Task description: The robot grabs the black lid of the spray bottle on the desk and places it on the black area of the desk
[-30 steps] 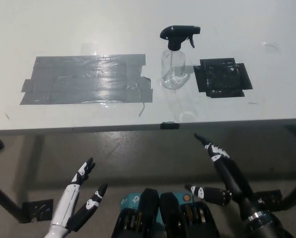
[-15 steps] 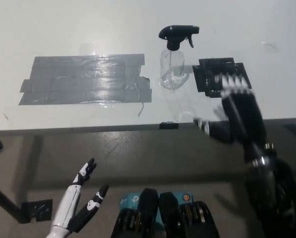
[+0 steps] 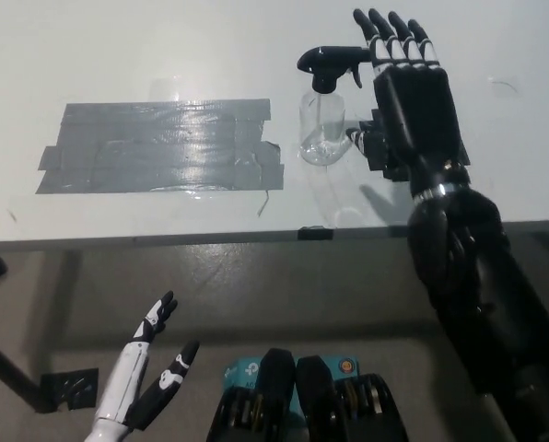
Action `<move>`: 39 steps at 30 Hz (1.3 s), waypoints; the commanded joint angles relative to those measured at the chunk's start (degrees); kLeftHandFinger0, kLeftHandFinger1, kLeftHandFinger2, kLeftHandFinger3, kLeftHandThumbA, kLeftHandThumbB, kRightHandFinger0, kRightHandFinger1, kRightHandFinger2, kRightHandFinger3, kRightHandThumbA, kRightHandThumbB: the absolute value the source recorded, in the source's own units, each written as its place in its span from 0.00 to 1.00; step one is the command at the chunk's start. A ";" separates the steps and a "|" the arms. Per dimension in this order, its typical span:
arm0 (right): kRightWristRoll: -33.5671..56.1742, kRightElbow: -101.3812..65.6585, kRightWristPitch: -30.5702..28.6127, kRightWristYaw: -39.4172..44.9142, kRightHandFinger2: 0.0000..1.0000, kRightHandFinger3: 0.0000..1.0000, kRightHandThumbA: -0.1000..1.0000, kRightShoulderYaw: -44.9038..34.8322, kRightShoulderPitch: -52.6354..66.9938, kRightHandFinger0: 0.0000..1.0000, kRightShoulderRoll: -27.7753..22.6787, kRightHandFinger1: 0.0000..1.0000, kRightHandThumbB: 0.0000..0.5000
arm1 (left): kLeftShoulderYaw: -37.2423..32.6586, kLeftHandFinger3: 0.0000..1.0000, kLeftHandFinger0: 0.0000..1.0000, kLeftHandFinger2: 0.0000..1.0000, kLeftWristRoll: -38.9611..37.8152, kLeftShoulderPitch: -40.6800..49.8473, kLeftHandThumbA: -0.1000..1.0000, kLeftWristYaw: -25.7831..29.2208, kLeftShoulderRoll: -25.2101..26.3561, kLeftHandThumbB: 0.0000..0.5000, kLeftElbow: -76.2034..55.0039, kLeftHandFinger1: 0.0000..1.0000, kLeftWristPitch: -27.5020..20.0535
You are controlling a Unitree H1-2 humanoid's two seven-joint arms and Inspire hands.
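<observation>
The black right hand (image 3: 408,101) has come up from under the table (image 3: 164,55) and now hangs open beside the black lid (image 3: 330,63), still on the spray bottle (image 3: 322,129), ready to grab it.

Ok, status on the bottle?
Right hand open, raised beside bottle. Left hand open, low. Lid on, ungrasped. Nothing blocking.

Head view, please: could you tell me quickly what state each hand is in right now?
Left hand: open, empty, resting low below the desk edge.
Right hand: open, fingers extended, holding nothing, just right of the spray bottle.
</observation>
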 commanded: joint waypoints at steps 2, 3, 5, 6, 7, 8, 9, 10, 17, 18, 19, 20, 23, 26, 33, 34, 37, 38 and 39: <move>-2.19 3.59 2.95 -2.91 1.00 1.00 1.00 0.79 -6.07 1.00 0.74 1.00 0.63 | 0.48 1.00 1.00 1.00 0.03 -0.66 0.89 1.12 -0.14 0.00 -1.07 1.00 -1.71; -1.85 5.84 2.82 -3.52 1.00 1.00 1.00 0.88 -7.43 1.00 0.91 1.00 0.63 | 0.47 1.00 1.00 1.00 0.33 -0.65 0.89 1.04 -0.08 0.00 -1.56 1.00 -1.26; -1.53 7.90 2.83 -4.00 1.00 1.00 1.00 0.97 -8.64 1.00 0.99 1.00 0.63 | 0.48 1.00 1.00 1.00 0.49 -0.80 0.89 1.08 -0.02 0.00 -1.49 1.00 -1.34; -1.49 8.31 2.88 -4.08 1.00 1.00 1.00 1.01 -8.91 1.00 1.00 1.00 0.63 | 0.49 1.00 1.00 1.00 0.55 -0.86 0.89 1.11 -0.02 0.00 -1.46 1.00 -1.36; -1.36 9.07 2.93 -4.32 1.00 1.00 1.00 1.08 -9.37 1.00 1.06 1.00 0.63 | 0.53 1.00 1.00 1.00 0.53 -0.82 0.89 1.10 -0.06 0.00 -1.54 1.00 -1.23; -1.18 10.35 2.86 -4.81 1.00 1.00 1.00 1.12 -10.02 1.00 1.17 1.00 0.63 | 0.54 1.00 1.00 1.00 0.40 -0.84 0.89 1.13 -0.04 0.00 -1.41 1.00 -1.56; -1.14 11.28 2.88 -5.04 1.00 1.00 1.00 1.20 -10.52 1.00 1.23 1.00 0.63 | 0.54 1.00 1.00 1.00 0.39 -0.86 0.89 1.17 -0.03 0.00 -1.35 1.00 -1.76; -1.07 12.97 3.11 -5.12 1.00 1.00 1.00 1.42 -11.42 1.00 1.38 1.00 0.64 | 0.58 1.00 1.00 1.00 0.50 -0.79 0.90 1.25 -0.09 0.00 -1.42 1.00 -1.63; -1.15 18.09 3.93 -6.65 1.00 1.00 1.00 2.71 -13.95 1.00 1.63 1.00 0.65 | 0.64 1.00 1.00 1.00 -0.03 -0.85 0.91 1.08 -0.29 0.00 -1.49 1.00 -1.70; -1.30 18.61 3.99 -7.14 1.00 1.00 1.00 2.97 -14.21 1.00 1.62 1.00 0.65 | 0.61 1.00 1.00 1.00 0.29 -0.83 0.91 1.12 -0.28 0.00 -1.59 1.00 -1.55; -1.38 19.28 4.03 -7.59 1.00 1.00 1.00 3.24 -14.54 1.00 1.62 1.00 0.65 | 0.59 1.00 1.00 1.00 0.41 -0.81 0.92 1.14 -0.30 0.00 -1.66 1.00 -1.49; -1.20 20.80 3.86 -8.34 1.00 1.00 1.00 3.42 -15.60 1.00 1.76 1.00 0.66 | 0.74 1.00 1.00 1.00 0.53 -1.13 0.92 1.22 -0.23 0.00 -1.76 1.00 -1.33; -0.78 22.06 4.27 -8.67 1.00 1.00 1.00 3.62 -16.51 1.00 1.83 1.00 0.68 | 0.77 1.00 1.00 1.00 0.57 -1.15 0.92 1.14 -0.23 0.00 -1.88 1.00 -1.19; -0.38 23.15 4.52 -9.15 1.00 1.00 1.00 3.63 -17.49 1.00 1.95 1.00 0.69 | 0.84 1.00 1.00 1.00 0.06 -1.27 0.92 0.79 -0.22 0.00 -1.97 1.00 -1.01; 0.33 27.66 3.89 -11.73 1.00 1.00 1.00 3.75 -19.53 1.00 2.47 1.00 0.71 | 0.90 1.00 1.00 1.00 0.12 -1.47 0.92 0.82 -0.22 0.00 -1.95 1.00 -1.08; 0.39 28.27 3.75 -12.25 1.00 1.00 1.00 3.79 -19.80 1.00 2.52 1.00 0.71 | 0.88 1.00 1.00 1.00 0.16 -1.51 0.92 0.75 -0.22 0.00 -2.04 1.00 -0.95; 0.78 29.93 3.64 -13.01 1.00 1.00 1.00 3.79 -20.53 1.00 2.84 1.00 0.70 | 0.89 1.00 1.00 1.00 0.69 -1.55 0.91 1.05 -0.08 0.00 -2.02 1.00 -1.41; 0.78 30.33 3.73 -13.07 1.00 1.00 1.00 3.86 -20.75 1.00 2.79 1.00 0.70 | 0.84 1.00 1.00 1.00 0.66 -1.64 0.91 0.99 -0.10 0.00 -1.94 1.00 -1.38; 0.81 30.67 3.82 -13.05 1.00 1.00 1.00 3.94 -20.95 1.00 2.75 1.00 0.70 | 0.81 1.00 1.00 1.00 0.58 -1.68 0.91 0.89 -0.12 0.00 -1.95 1.00 -1.30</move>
